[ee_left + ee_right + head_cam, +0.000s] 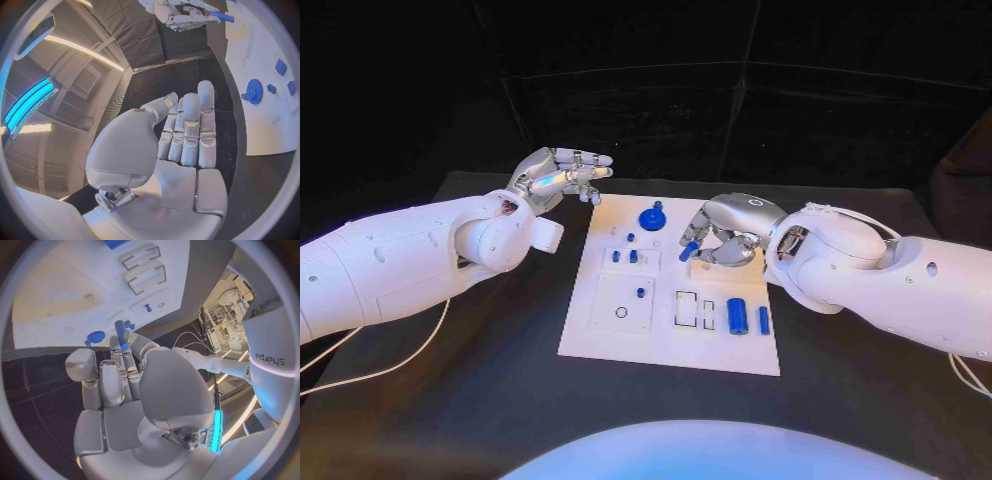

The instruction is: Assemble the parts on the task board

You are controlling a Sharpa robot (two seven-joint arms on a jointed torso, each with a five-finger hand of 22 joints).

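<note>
Nearest the head camera lies the near edge of the white board (668,355), which fills the middle of the frame on the black table (473,400). Two blue cylinders (737,316) lie side by side at its lower right, one thick and one thin. One blue gear (652,217) stands near the board's top centre. Several smaller blue pegs (630,256) dot the left half; they are too small to count surely.

At centre right, the right hand (726,232) hovers over the board's upper right part, pinching one blue pin (688,251) between its fingertips. The wrist view confirms that grasp (119,332).

At upper left, the left hand (560,175) hangs off the board's top left corner, fingers straight and together, grasping nothing (187,132). Its arm hides part of the table's left side.
</note>
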